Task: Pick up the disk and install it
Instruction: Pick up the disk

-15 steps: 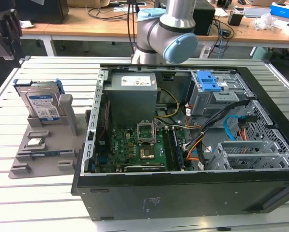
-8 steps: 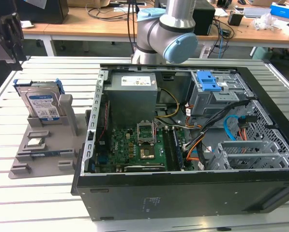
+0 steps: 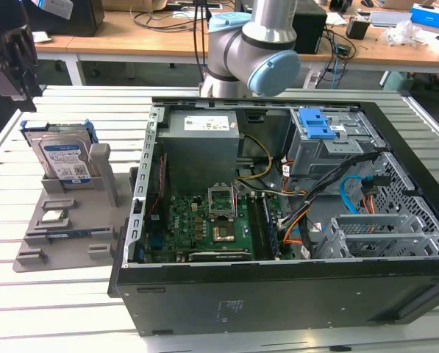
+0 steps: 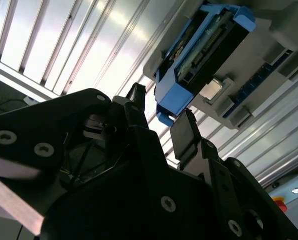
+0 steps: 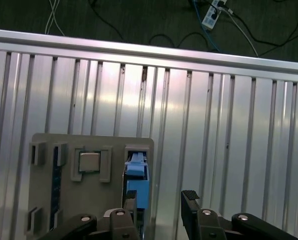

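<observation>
The disk (image 3: 63,159) stands on edge in a slot of the grey holder (image 3: 68,229) on the exterior view's left. It is silver with a white-and-blue label and a bright blue bracket. In the first wrist view I look down on the disk's blue top edge (image 5: 137,181); in the second wrist view the disk (image 4: 203,52) lies beyond my fingertips. My gripper (image 3: 15,55) hangs well above and behind the holder. The gripper (image 5: 161,204) is open with nothing between its black fingers (image 5: 190,201), as the second wrist view of the gripper (image 4: 161,117) also shows.
An open computer case (image 3: 278,287) fills the exterior view's right, with a blue latch plate on a grey cage (image 3: 318,125) at its back. A small square silver chip (image 5: 89,161) sits in the holder. The slatted metal table (image 5: 228,125) ends at an edge beyond the holder.
</observation>
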Motion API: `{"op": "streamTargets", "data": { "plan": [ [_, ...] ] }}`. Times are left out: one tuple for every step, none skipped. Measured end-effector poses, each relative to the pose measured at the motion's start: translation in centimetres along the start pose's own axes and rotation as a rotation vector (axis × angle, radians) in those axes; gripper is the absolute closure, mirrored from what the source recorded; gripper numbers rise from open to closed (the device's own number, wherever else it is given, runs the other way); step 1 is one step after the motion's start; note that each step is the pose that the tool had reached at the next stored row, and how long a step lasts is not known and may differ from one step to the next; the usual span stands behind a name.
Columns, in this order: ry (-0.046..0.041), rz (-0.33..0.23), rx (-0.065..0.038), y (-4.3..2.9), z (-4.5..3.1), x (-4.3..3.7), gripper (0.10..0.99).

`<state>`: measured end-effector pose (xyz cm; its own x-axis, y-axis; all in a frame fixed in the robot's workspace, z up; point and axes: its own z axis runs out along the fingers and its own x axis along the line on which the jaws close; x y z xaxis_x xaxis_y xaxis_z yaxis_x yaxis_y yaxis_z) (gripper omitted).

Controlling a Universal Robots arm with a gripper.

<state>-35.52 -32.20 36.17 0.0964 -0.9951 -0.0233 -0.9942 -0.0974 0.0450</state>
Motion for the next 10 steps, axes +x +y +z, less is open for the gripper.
{"op": "streamTargets", "data": {
  "plan": [
    [0.0002, 0.0, 0.0, -0.01, 0.14, 0.01, 0.604],
    [0.0001, 0.0, 0.0, -0.01, 0.28, 0.01, 0.604],
    [0.0001, 0.0, 0.0, -0.02, 0.4, 0.02, 0.604],
    [0.0002, 0.0, 0.0, -0.02, 0.46, 0.05, 0.604],
    [0.0003, 0.0, 0.0, 0.0, 0.52, 0.22, 0.604],
    [0.0003, 0.0, 0.0, 0.02, 0.57, 0.42, 0.604],
    [0.0004, 0.0, 0.0, 0.05, 0.63, 0.75, 0.604],
    [0.0005, 0.0, 0.0, 0.06, 0.68, 0.91, 0.604],
    [0.0007, 0.0, 0.0, 0.06, 0.76, 0.99, 0.604],
    [0.0014, 0.0, 0.0, 0.06, 0.95, 1.14, 0.604]
  ]
}}
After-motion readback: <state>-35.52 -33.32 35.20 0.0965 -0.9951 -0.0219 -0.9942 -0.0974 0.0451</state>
